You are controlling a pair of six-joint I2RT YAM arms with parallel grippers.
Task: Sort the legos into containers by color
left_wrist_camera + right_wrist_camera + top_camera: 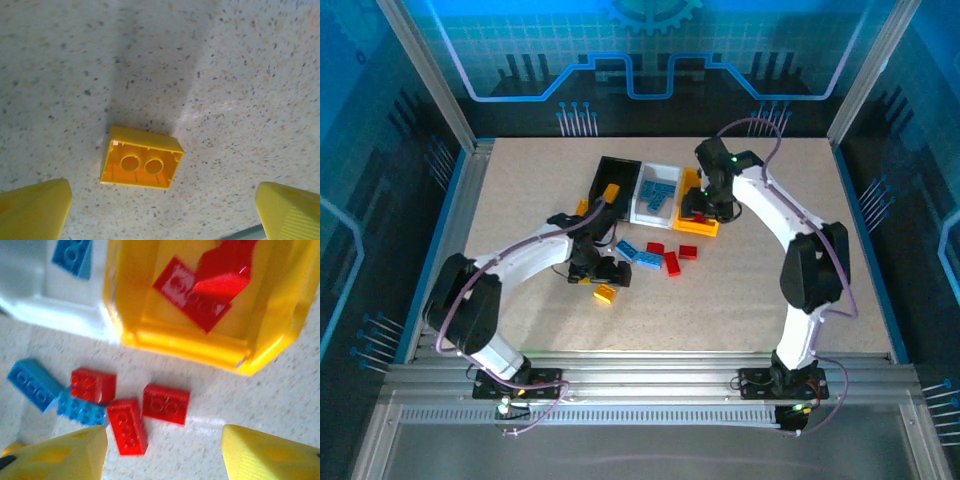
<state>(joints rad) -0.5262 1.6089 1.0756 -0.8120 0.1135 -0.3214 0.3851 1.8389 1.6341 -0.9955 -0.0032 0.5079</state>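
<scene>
A speckled beige table (770,300) stands inside a metal-framed cell with blue-lit panels behind it. Toward the back of the table three bins sit side by side: a black bin (618,162) on the left, a white bin (650,222) in the middle and a yellow-orange bin (698,230) on the right.

My left gripper (162,200) hangs low over the table, in front of the black bin. Its yellow fingers (35,210) are spread wide and hold nothing. A yellow brick (141,159) lies upside down on the table, its hollow underside and two round tubes facing up. It sits ahead of the fingers, in the gap between them, and touches neither.

My right gripper (165,455) hovers by the near edge of the yellow-orange bin. Its fingers are apart, with nothing between them. Inside that bin lie at least two sorted red bricks (187,287), one tilted across the other. The white bin holds several sorted blue bricks (658,195), and a small yellow piece (611,192) lies in the black bin.

On the table just in front of the bins, three loose red bricks (166,403) and two loose blue bricks (32,382) lie in a tight cluster. Some of them touch.
</scene>
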